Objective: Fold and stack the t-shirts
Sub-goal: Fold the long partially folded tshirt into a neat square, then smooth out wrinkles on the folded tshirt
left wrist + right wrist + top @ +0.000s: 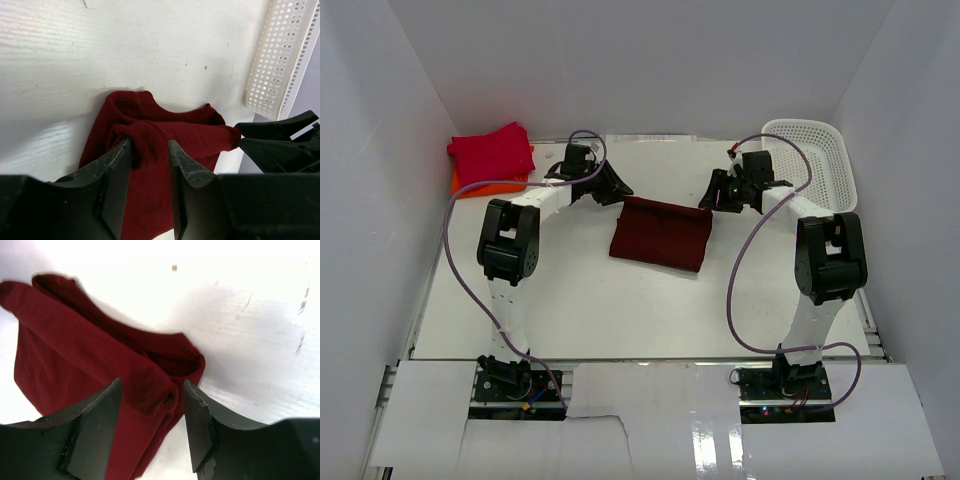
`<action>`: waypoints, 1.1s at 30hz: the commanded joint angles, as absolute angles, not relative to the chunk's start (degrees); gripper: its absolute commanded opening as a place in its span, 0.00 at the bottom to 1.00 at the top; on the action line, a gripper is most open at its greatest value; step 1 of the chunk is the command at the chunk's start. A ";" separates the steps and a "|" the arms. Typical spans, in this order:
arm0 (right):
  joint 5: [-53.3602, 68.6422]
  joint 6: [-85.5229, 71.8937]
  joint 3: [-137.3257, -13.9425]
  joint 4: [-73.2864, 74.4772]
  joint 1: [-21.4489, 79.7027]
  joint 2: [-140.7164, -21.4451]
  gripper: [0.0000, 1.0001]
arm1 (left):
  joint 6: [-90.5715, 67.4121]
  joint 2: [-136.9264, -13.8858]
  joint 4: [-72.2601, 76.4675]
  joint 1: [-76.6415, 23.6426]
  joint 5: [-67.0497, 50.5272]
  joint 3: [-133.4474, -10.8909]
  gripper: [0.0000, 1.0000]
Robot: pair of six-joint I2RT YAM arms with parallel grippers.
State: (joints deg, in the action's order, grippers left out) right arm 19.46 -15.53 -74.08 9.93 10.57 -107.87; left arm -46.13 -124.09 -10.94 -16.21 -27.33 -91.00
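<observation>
The dark maroon t-shirt (660, 233) lies folded in a rectangle at the table's middle. My left gripper (615, 187) hovers at its far left corner and my right gripper (712, 192) at its far right corner. In the left wrist view the jaws of the left gripper (148, 150) stand apart over the bunched maroon cloth (150, 130), not pinching it. The right gripper (152, 390) is likewise open above the folded edge of the maroon shirt (90, 360). A crimson red t-shirt (490, 152) lies folded on top of an orange one (478, 186) at the back left.
A white mesh basket (817, 160) stands at the back right, just behind the right arm; its wall (280, 55) also shows in the left wrist view. White walls enclose the table on three sides. Purple cables loop off both arms.
</observation>
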 commanded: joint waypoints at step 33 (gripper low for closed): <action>38.31 -28.38 -74.44 -9.14 18.98 -114.52 0.08 | -42.01 -112.32 22.23 -17.05 -54.14 -66.97 0.00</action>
State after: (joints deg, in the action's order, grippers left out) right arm 34.83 -26.44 -71.22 -4.75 18.44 -113.23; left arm -42.13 -114.80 14.98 -16.32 -48.80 -65.93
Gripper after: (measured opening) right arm 0.078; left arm 0.022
